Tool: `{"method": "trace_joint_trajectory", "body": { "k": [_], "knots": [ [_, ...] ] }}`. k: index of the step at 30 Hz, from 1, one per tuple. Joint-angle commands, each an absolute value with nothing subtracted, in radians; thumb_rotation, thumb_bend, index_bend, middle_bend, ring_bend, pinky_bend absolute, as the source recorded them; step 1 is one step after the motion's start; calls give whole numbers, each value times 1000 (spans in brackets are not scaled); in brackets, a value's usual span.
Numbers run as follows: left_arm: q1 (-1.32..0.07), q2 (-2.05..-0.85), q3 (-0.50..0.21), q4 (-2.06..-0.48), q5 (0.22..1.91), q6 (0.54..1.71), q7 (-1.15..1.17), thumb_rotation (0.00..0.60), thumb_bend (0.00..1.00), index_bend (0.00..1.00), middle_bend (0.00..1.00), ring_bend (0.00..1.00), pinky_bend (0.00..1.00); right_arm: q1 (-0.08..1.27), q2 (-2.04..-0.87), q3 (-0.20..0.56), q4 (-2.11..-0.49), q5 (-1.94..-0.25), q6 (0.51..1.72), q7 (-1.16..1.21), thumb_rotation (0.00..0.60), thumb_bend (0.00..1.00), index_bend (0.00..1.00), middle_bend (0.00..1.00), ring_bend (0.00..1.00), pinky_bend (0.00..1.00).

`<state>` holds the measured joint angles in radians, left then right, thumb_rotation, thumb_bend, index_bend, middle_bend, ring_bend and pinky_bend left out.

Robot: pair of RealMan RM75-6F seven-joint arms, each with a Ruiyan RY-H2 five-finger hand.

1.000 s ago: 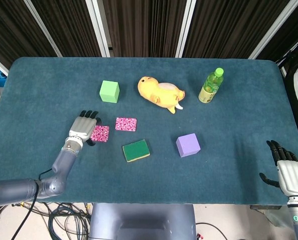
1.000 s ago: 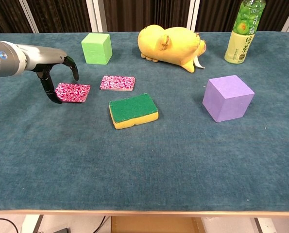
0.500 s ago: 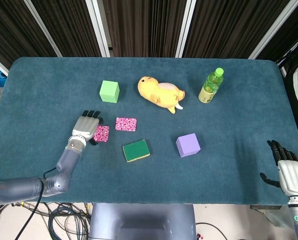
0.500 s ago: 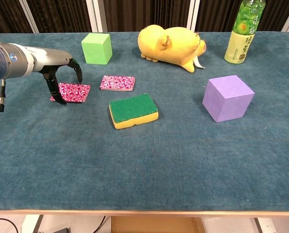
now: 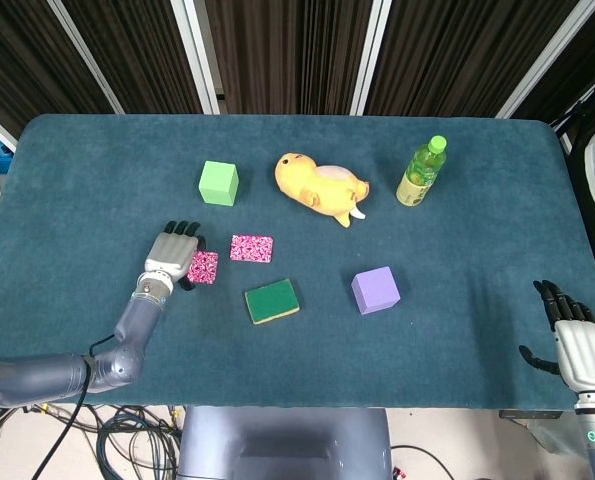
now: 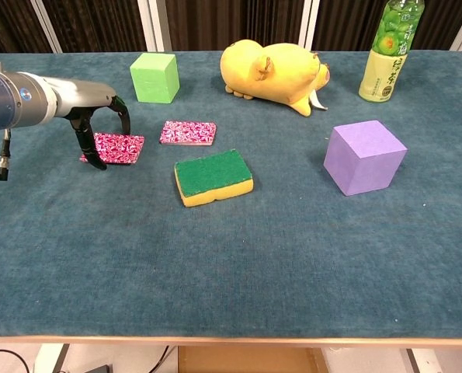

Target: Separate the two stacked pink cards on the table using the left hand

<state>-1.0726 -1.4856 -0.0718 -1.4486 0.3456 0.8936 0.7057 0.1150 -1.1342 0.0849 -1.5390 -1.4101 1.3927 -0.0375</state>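
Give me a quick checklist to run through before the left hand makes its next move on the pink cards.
1. Cards apart: ok. The left pink card and the right pink card lie side by side with bare table between them.
2. Left hand on the left card: cannot tell whether it grips the card or only touches it.
3. Right card free of the hand: ok.
4. Green sponge clear of both cards: ok, it sits nearer the camera.
5. Right hand out of the way: ok, at the table's near right edge, holding nothing.
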Motion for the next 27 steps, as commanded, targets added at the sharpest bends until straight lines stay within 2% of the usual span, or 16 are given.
{"method": "trace_joint_trajectory", "body": {
  "k": [1,27],
  "knots": [
    [-1073,-1486,-73,-1446,342,892,708,600,131,372,133,0,0,115,-1134,85,-1539,-1410,1393,-38,600,201,34,84,153,216],
    [-1072,-1496,-84,-1429,330,887,719,600,181,392,144,0,0,116,-1135,85,-1537,-1407,1387,-37,600,200,34,84,153,216]
  ]
}}
